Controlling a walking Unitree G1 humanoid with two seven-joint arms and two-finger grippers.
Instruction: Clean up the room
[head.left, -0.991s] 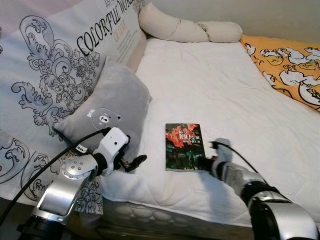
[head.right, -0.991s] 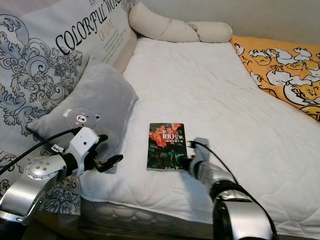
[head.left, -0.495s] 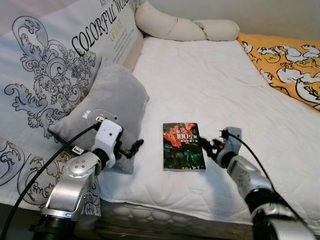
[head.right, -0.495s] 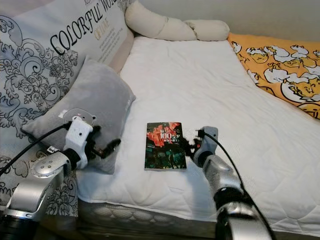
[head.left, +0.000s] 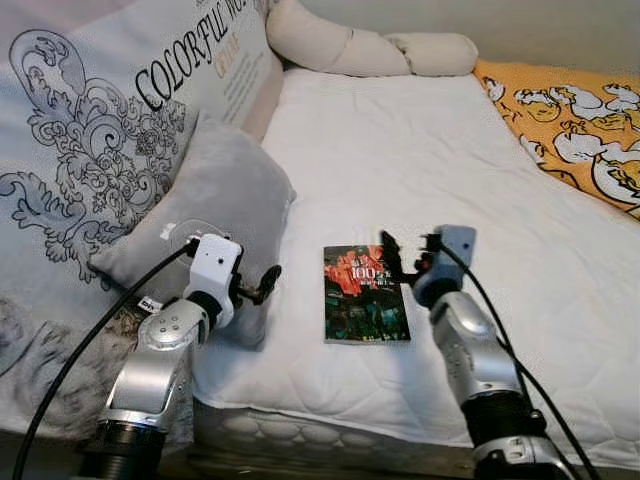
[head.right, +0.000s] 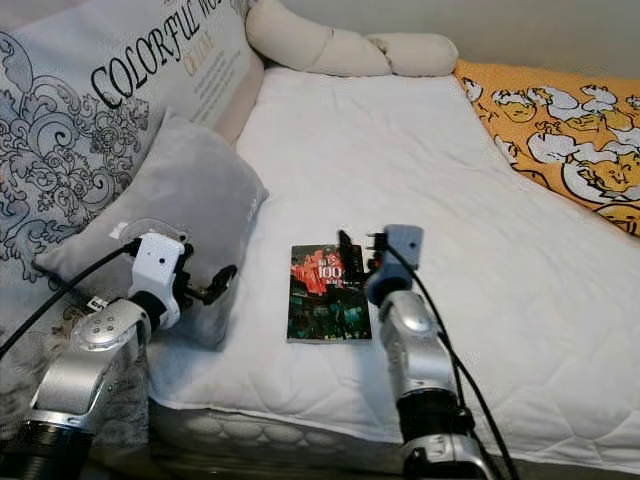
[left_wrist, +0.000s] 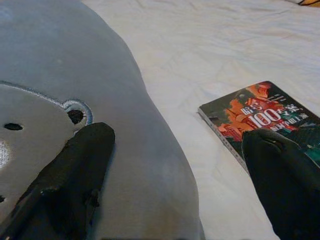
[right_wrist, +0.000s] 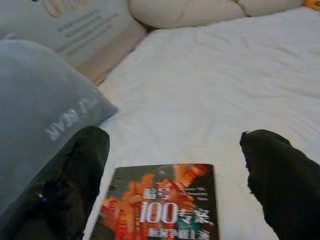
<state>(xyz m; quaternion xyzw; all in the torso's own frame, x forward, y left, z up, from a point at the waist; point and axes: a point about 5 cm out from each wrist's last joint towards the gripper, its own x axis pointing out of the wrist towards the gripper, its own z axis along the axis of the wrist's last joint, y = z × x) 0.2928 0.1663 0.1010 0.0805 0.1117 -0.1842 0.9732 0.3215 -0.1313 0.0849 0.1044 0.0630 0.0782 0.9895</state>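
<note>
A dark paperback book (head.left: 365, 292) with a red cover picture and "100" on it lies flat on the white mattress (head.left: 420, 150) near the front edge. My right gripper (head.left: 403, 256) hovers open just above the book's far right corner; the right wrist view looks down at the book (right_wrist: 160, 212) between its fingers (right_wrist: 65, 185). My left gripper (head.left: 262, 284) is open beside the grey bear pillow (head.left: 225, 195), left of the book. In the left wrist view one finger (left_wrist: 75, 175) lies against the pillow (left_wrist: 50, 75) and the book (left_wrist: 260, 117) is beyond the other.
A large patterned cushion (head.left: 100, 130) printed "COLORFUL" leans along the left side. Cream bolster pillows (head.left: 360, 50) lie at the head of the bed. A yellow cartoon blanket (head.left: 580, 120) covers the right. The mattress's front edge is just below both arms.
My right gripper has risen from the mattress beside the book's near right corner and swung up over its far right corner. The left gripper has lifted slightly toward the grey pillow.
</note>
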